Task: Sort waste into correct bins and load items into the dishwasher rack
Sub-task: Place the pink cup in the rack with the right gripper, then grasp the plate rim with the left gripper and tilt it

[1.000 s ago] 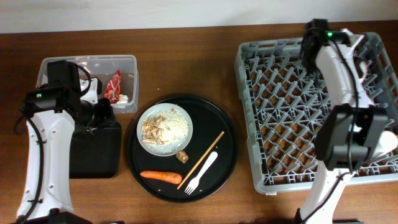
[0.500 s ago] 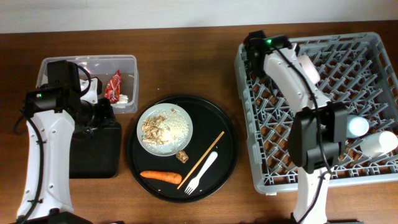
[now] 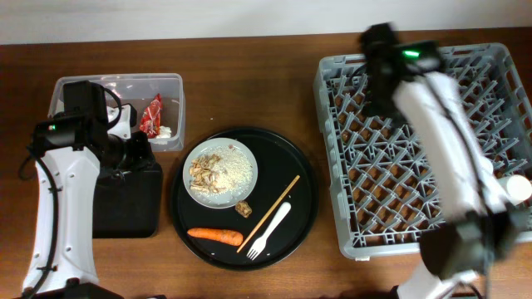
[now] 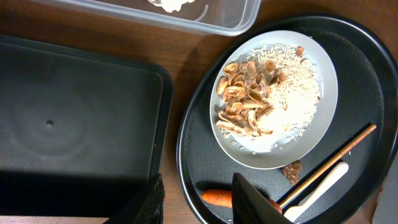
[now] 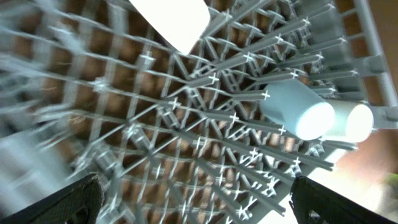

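Note:
The white plate (image 3: 220,172) of rice and chip scraps sits on the round black tray (image 3: 303,166). Beside it lie a brown chunk (image 3: 243,208), the carrot (image 3: 214,236), the white fork (image 3: 270,231) and the chopstick (image 3: 272,211). The red wrapper (image 3: 152,115) and a tissue (image 3: 166,131) lie in the clear tub (image 3: 170,83). My left gripper (image 4: 200,205) is open and empty, between the black rectangular tray (image 4: 74,124) and the carrot (image 4: 216,198). My right gripper (image 5: 202,199) is wide open over the grey rack (image 5: 186,124). A blue cup (image 5: 292,111) and a white cup (image 5: 356,122) lie there on their sides.
In the overhead view my right arm (image 3: 432,124) runs blurred across the rack (image 3: 332,124), hiding the blue cup; the white cup (image 3: 519,189) shows at the rack's right edge. A white shape (image 5: 171,18) is at the top of the right wrist view.
My right gripper has gone from shut to wide open, and the right arm has swung across the rack, blurred now. The left arm has not moved.

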Robot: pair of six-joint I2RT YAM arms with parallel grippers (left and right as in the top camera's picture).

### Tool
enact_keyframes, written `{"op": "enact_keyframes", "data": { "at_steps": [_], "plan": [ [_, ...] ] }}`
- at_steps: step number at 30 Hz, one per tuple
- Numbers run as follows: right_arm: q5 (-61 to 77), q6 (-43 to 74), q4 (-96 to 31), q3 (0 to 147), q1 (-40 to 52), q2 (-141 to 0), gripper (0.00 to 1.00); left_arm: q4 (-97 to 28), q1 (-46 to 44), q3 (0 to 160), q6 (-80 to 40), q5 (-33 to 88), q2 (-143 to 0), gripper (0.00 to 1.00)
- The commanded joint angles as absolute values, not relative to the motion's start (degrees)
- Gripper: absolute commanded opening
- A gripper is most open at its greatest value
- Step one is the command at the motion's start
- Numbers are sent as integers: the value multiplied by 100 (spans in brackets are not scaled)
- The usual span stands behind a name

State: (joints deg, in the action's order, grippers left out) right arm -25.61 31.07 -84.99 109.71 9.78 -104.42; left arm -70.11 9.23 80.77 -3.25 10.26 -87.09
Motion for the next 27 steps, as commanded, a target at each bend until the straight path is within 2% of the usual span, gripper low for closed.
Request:
{"op": "enact_keyframes", "data": {
  "at_steps": [1, 3, 7, 10, 15, 21, 27],
  "plan": [
    [-217, 1138, -8536, 11008, 687, -9758, 99, -7032, 899, 8066, -357, 1140, -8613, 35],
    [375, 714, -8794, 11008, 633, -9616, 99, -7022, 832, 8066, -357, 1256, -8613, 35],
    [207, 620, -9384, 11004, 626, -9585, 99, -6969, 344, 8062, -357, 1286, -8613, 35],
    [152, 644, -9432, 11004, 541, -9581, 99, -6812, -301, 8047, -384, 1284, -8624, 36],
    [174, 644, -9430, 11004, 399, -9581, 99, -6106, -1544, 7837, -1144, 1262, -8833, 35],
    [174, 642, -9424, 11004, 399, -9581, 99, -5269, -2700, 7524, -1531, 943, -9605, 35],
    [174, 642, -9424, 11004, 399, -9581, 99, -4906, -3124, 7524, -1586, 718, -10613, 35]
  ]
}}
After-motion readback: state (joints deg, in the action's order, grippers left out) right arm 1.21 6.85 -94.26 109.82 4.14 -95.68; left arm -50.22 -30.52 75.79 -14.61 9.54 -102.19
